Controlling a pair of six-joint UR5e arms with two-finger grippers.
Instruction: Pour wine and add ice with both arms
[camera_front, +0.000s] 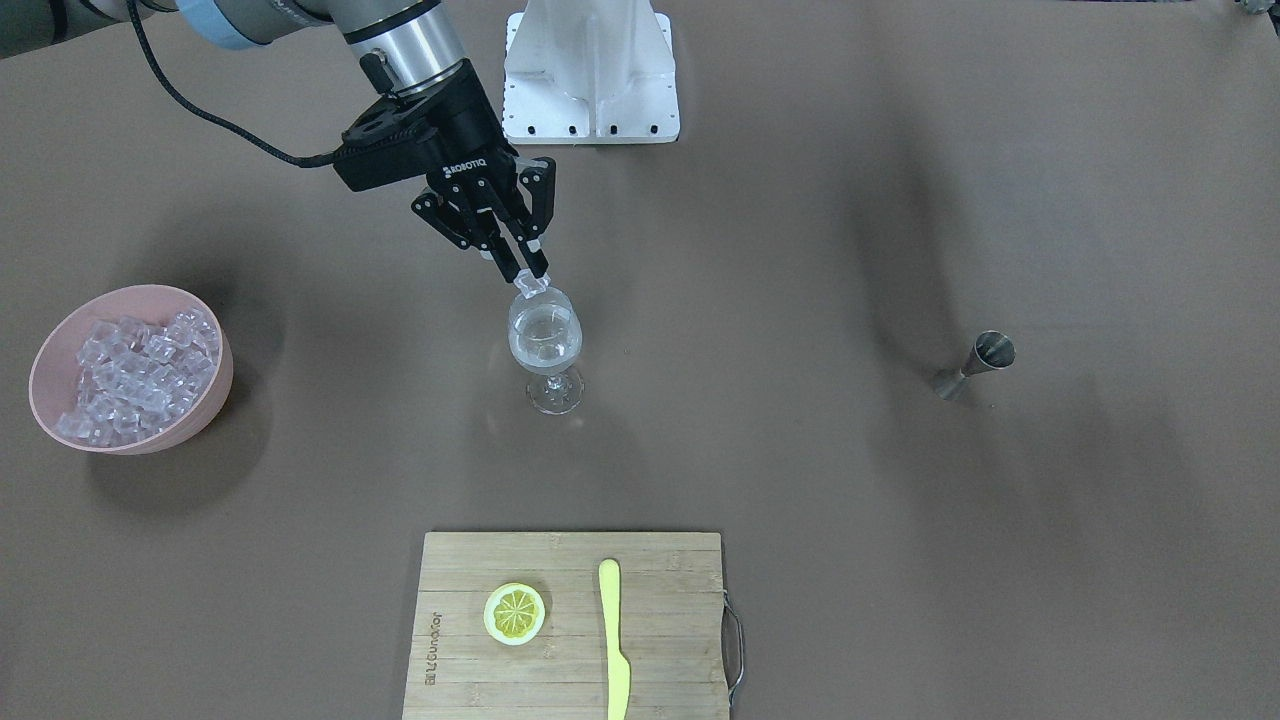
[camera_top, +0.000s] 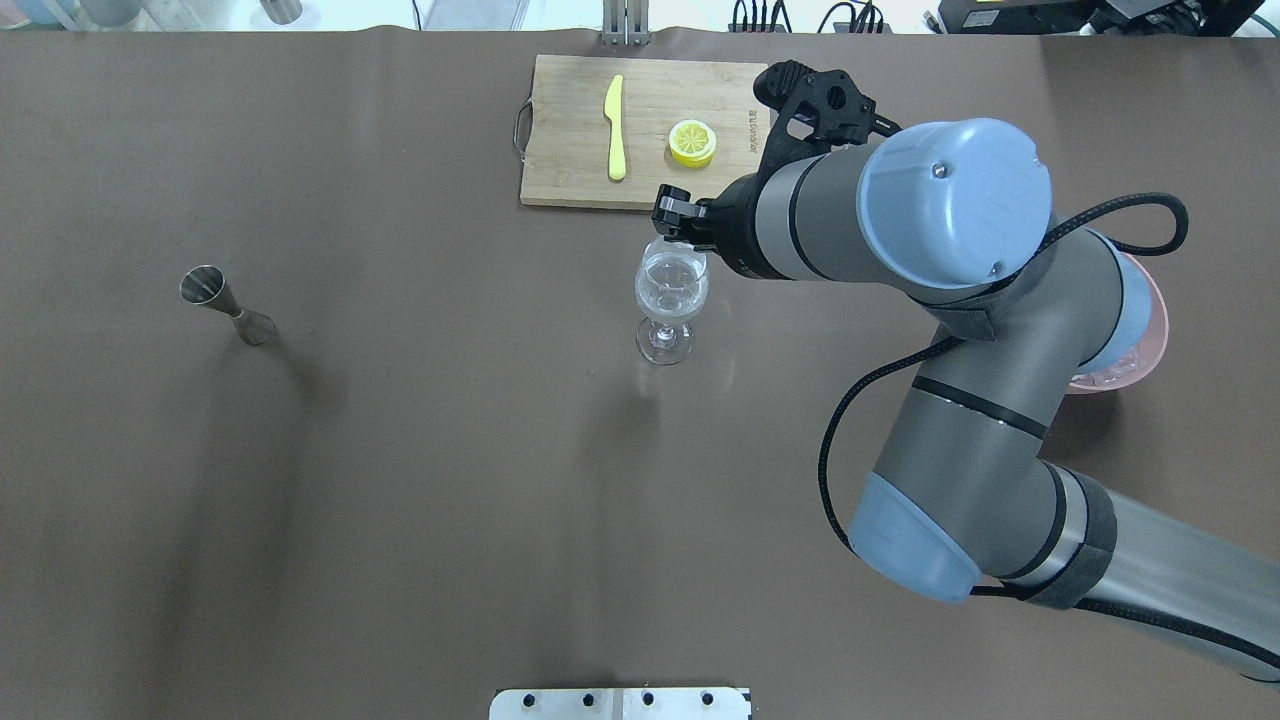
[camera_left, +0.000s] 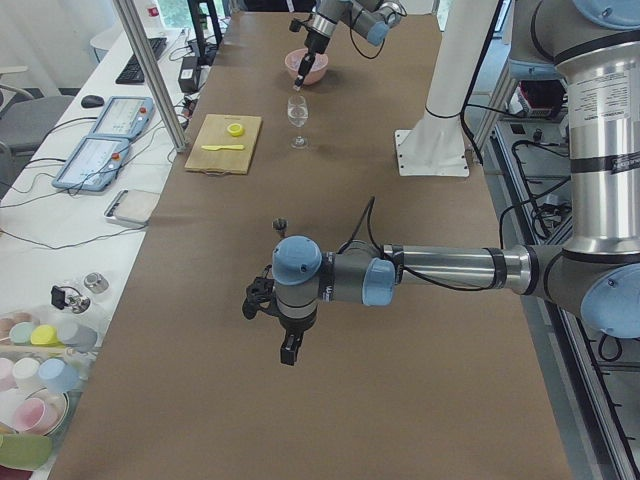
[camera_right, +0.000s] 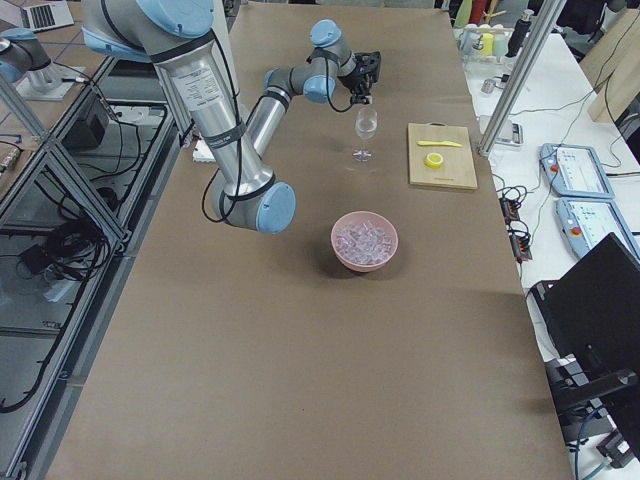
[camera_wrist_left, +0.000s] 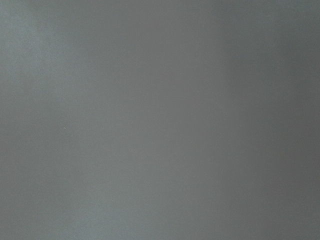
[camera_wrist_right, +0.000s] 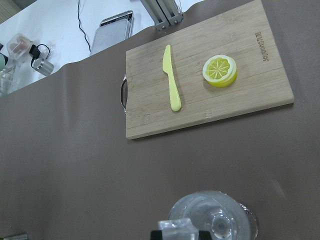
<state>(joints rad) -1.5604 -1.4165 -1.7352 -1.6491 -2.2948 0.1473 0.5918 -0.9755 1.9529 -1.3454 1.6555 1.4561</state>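
1. Stretching down the room, a brown bench (camera_front: 800, 450) is carrying a pink bowl (camera_front: 218, 385) at the robot's right end, a stemmed glass (camera_front: 545, 335) near the middle and a jigger (camera_front: 975, 365) far toward the left end.
2. Most of the ice (camera_front: 135, 375) is lying heaped in the bowl, while one cube (camera_front: 531, 285) is hanging just above the glass's mouth.
3. The right fingers (camera_front: 530, 272) are clenching that cube, tips pointing down at the rim.
4. The left fingers (camera_left: 290, 352) are hanging over bare bench, well apart from the glass. Only a side view is showing them, so I cannot tell whether they are parted or closed.
5. The cube is looking small, light, hard and probably slick, so pinching two flat opposite faces squarely seems the safest hold.
6. The glass is looking thin, fragile and top-heavy on its stem, so letting the cube go low over the mouth should be sparing the rim a knock.
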